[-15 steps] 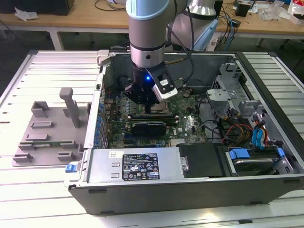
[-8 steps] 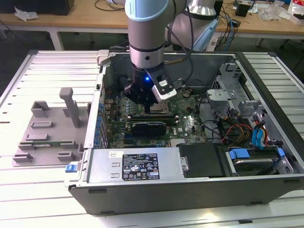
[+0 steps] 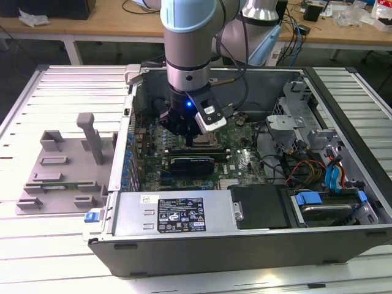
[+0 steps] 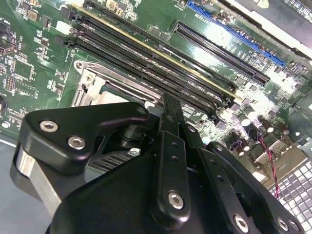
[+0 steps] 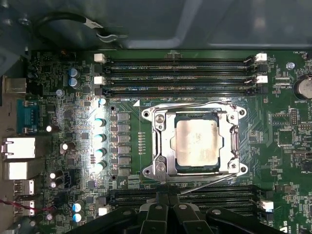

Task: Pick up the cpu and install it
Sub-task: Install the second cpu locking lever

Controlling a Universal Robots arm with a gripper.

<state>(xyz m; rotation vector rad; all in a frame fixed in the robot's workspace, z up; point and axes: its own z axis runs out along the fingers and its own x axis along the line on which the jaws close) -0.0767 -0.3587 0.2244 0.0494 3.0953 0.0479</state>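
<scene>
While the cpu (image 5: 197,142) already sits in the socket (image 5: 161,146), pincer (image 5: 168,207) beside it looks clenched, empty; frame unlatched.

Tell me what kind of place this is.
Probably an electronics lab or workshop: an opened computer case on a slatted metal table, cluttered workbenches behind, and the cpu seated in its socket.

- One cpu (image 5: 197,143), seated in one metal-framed socket (image 5: 161,146).
- One motherboard (image 5: 292,141), green.
- One open computer case (image 3: 257,242).
- One grey plastic tray (image 3: 58,174) on the desk (image 3: 37,257), outside the case.
- One robot arm (image 3: 188,43) with one end effector (image 3: 191,139).
- Four memory slots (image 5: 178,75) on one side of the socket; the number on the other side cannot be told.
</scene>
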